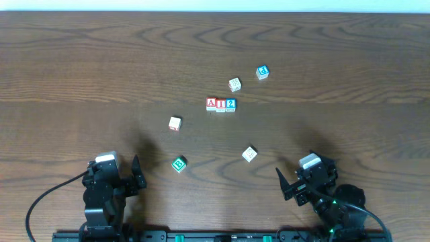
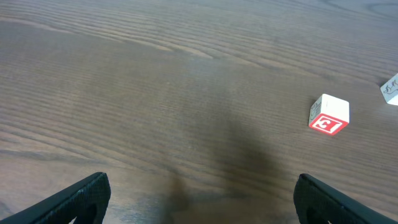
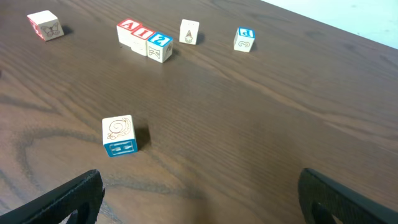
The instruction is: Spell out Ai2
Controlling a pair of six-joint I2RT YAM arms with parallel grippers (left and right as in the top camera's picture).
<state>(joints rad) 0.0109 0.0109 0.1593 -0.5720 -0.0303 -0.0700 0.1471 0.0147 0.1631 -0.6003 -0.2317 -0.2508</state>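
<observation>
My left gripper (image 2: 202, 204) and my right gripper (image 3: 199, 200) sit by the near edge of the bench (image 1: 80, 67), each spread wide and holding nothing. The A block (image 1: 211, 103), I block (image 1: 220, 104) and 2 block (image 1: 230, 103) stand touching in one row about mid-bench, a shade toward the right edge, its long axis parallel to the far edge. The row lies ahead and left of my right gripper, the nearer one. I judge the word spelt.

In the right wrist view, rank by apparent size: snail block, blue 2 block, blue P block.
Snail block, largest because nearest the camera.
Then blue 2 block, then blue P block, the smallest.
</observation>
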